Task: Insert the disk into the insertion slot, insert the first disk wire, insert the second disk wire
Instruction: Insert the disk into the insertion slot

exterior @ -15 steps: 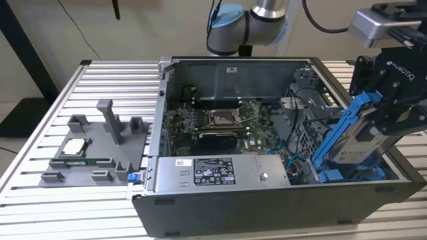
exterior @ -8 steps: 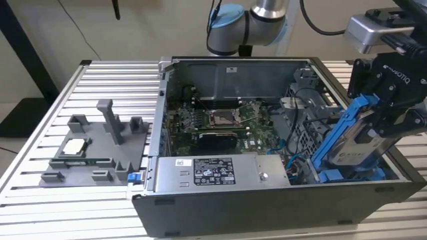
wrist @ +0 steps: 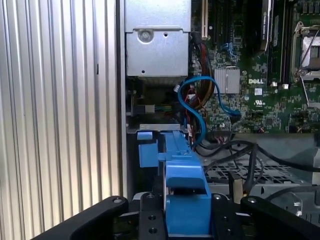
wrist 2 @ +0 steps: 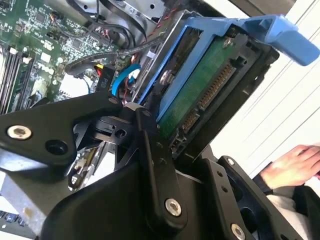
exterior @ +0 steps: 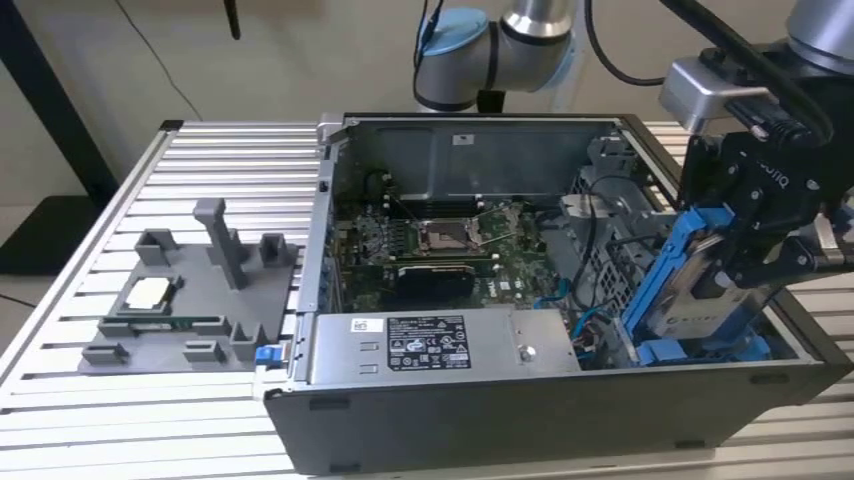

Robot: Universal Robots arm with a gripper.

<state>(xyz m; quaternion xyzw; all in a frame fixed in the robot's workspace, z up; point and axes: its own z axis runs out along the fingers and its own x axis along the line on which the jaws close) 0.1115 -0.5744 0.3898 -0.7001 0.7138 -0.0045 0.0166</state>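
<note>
The tool (exterior: 754, 265), clamped on the disk (exterior: 691, 288), holds it steeply tilted at the insertion slot (exterior: 667, 352).

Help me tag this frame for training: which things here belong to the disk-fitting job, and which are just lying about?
Job in hand:
- disk, held tilted in the claw
- insertion slot beneath it
- blue wire, likely a disk wire

Lying about:
- power-supply box
- motherboard
- grey tray holding a chip
- a person's hand
</note>
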